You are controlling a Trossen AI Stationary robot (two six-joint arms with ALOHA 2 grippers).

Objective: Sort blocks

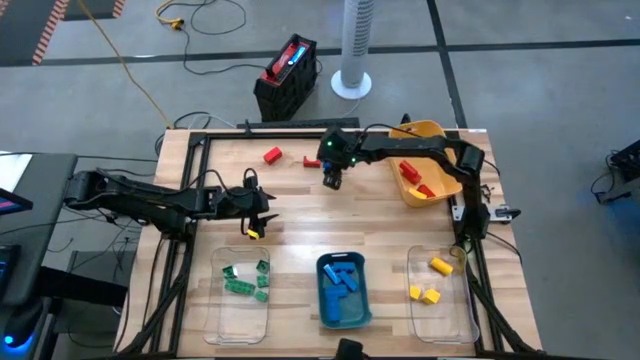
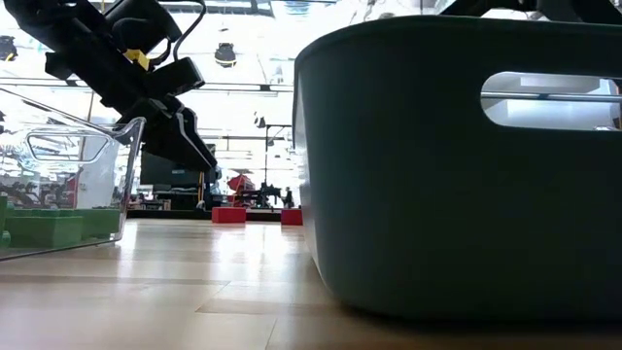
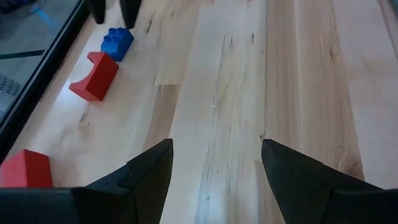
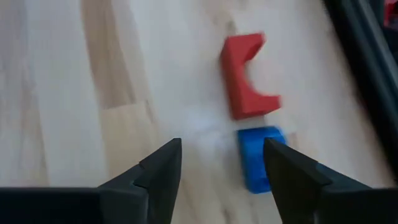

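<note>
On the far part of the table lie a blue block (image 4: 260, 158) and, right beside it, a red arch-shaped block (image 4: 249, 78). A second red block (image 1: 272, 155) lies further left. My right gripper (image 4: 221, 146) hangs open over the table, slanting down; the blue block lies by one fingertip, untouched. In the left wrist view the blue block (image 3: 117, 42) lies just before the right arm's fingers (image 3: 130, 9). My left gripper (image 3: 216, 146) waits open over bare wood at mid-left (image 1: 268, 218), with nothing between its fingers.
Along the near edge stand a clear bin with green blocks (image 1: 245, 290), a teal bin with blue blocks (image 1: 343, 290) and a clear bin with yellow blocks (image 1: 440, 290). A yellow bin (image 1: 425, 165) holding red blocks stands at the far right. A dark frame rail (image 3: 37, 93) borders the far edge.
</note>
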